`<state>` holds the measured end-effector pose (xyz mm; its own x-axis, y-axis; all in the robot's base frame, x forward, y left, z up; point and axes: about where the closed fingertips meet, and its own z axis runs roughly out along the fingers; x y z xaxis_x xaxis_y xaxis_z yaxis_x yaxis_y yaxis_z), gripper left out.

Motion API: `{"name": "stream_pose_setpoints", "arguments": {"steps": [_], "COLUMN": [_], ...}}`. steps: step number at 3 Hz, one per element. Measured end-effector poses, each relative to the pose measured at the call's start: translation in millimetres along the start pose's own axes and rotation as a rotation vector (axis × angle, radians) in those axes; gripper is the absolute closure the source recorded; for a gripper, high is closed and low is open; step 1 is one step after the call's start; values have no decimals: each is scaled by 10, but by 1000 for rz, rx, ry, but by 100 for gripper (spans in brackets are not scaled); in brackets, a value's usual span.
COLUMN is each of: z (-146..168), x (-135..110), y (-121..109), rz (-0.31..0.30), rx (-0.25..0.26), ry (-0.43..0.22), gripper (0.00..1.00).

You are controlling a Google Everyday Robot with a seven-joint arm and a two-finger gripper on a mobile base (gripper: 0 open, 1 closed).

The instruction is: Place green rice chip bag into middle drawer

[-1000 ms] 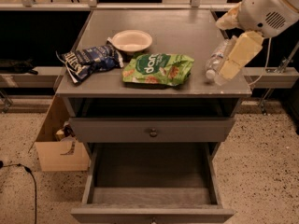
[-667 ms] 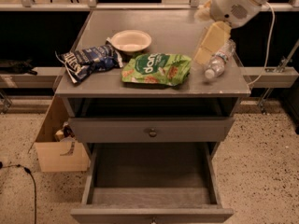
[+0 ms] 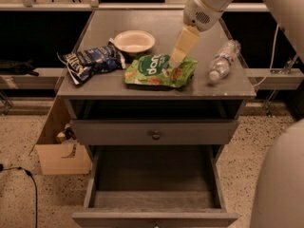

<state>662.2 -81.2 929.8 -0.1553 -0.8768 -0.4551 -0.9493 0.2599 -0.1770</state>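
Green rice chip bag [image 3: 159,71]: flat on cabinet top [image 3: 166,20], beside white bowl [image 3: 134,41]; gripper [image 3: 175,61] at its upper edge, open or closed cannot be told, bag unlifted. Handling: pinch crinkled edge firmly; lift clear of bowl; lower into open drawer [image 3: 118,217]

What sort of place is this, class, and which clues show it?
Probably a robot test lab: a drawer cabinet on speckled floor, a cardboard box beside it, the tool over the green rice chip bag.
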Motion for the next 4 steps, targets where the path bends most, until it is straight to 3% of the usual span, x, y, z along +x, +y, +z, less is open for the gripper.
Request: {"name": "stream_pose_setpoints", "arguments": {"steps": [1, 2, 3, 4], "z": [347, 665, 666, 666], "x": [83, 307, 307, 307], "y": [-176, -75, -75, -75], "rz": [72, 148, 148, 148], "rx": [-13, -70, -70, -70], "ry": [43, 55, 55, 55], "gripper": [0, 0, 3, 27]}}
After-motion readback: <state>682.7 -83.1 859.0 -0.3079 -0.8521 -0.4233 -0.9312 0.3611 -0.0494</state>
